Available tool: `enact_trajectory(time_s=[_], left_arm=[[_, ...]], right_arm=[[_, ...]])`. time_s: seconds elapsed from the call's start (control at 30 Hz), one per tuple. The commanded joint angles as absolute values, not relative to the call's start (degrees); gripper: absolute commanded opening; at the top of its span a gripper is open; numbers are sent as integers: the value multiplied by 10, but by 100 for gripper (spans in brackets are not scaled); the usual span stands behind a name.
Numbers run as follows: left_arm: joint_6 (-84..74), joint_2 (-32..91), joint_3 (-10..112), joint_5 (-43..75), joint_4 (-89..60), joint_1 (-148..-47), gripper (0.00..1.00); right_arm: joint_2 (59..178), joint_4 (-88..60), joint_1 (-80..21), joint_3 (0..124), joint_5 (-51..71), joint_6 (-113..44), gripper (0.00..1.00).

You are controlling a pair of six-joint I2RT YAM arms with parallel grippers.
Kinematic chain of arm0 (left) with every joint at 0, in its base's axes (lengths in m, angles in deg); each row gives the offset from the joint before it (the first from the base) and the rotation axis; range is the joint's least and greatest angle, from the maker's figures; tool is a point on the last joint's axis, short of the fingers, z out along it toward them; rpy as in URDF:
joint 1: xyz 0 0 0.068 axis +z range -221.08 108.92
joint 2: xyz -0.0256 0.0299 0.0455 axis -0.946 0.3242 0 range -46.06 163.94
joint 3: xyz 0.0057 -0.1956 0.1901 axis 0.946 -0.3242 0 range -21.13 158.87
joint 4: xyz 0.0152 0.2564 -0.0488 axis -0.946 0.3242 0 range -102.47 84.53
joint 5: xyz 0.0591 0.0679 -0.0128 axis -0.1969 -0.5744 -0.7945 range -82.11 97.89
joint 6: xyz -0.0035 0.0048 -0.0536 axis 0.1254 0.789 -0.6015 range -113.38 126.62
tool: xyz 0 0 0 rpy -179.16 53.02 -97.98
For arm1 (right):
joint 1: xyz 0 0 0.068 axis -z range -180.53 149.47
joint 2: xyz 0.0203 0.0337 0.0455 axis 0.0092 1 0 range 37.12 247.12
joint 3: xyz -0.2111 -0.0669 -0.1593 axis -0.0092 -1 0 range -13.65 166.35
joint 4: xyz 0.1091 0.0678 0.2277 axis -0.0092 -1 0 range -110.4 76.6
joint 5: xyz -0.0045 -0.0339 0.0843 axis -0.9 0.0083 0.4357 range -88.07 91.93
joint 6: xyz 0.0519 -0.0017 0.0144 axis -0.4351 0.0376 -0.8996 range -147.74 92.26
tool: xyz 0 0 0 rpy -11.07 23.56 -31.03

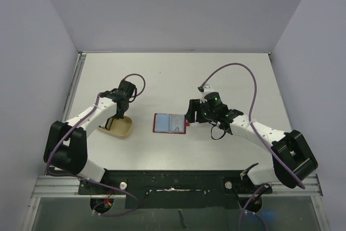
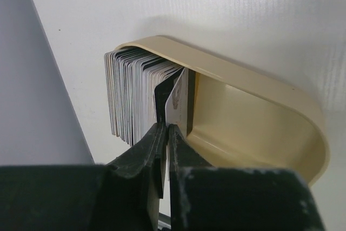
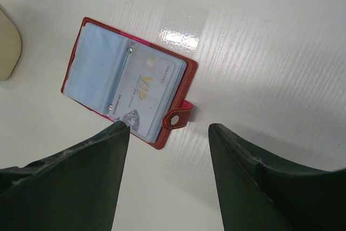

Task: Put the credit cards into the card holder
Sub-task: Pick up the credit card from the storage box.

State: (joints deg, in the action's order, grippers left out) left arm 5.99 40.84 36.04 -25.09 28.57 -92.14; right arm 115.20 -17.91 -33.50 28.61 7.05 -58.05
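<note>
Though open flat, card holder (image 1: 170,123) lengthwise left-right.

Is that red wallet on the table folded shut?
No, the card holder lies spread open, clear pockets facing up, with a card showing inside one.

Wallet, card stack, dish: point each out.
wallet (image 3: 100,71), right wrist view, on its empty left sleeve.
card stack (image 2: 132,96), left wrist view, on the cards' edges.
dish (image 2: 254,128), left wrist view, on its bare floor.
</note>
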Motion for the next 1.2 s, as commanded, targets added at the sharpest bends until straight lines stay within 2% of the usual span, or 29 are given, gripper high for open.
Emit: enact_trajectory(time_s=[0.0, 0.27, 0.6, 0.93, 1.17], left_arm=[[34, 373, 403, -211, 306, -921, 0], [-18, 321, 442, -145, 333, -914, 0], [-46, 259, 423, 25, 266, -901, 0], [-100, 195, 336, 288, 114, -897, 0], [-206, 160, 267, 431, -24, -897, 0]], right_arm=[[1133, -148, -332, 301, 84, -578, 61], [1117, -118, -334, 286, 116, -596, 61], [1104, -18, -345, 256, 169, -660, 58], [1108, 107, -350, 239, 222, -718, 50], [1104, 142, -364, 251, 233, -727, 47]])
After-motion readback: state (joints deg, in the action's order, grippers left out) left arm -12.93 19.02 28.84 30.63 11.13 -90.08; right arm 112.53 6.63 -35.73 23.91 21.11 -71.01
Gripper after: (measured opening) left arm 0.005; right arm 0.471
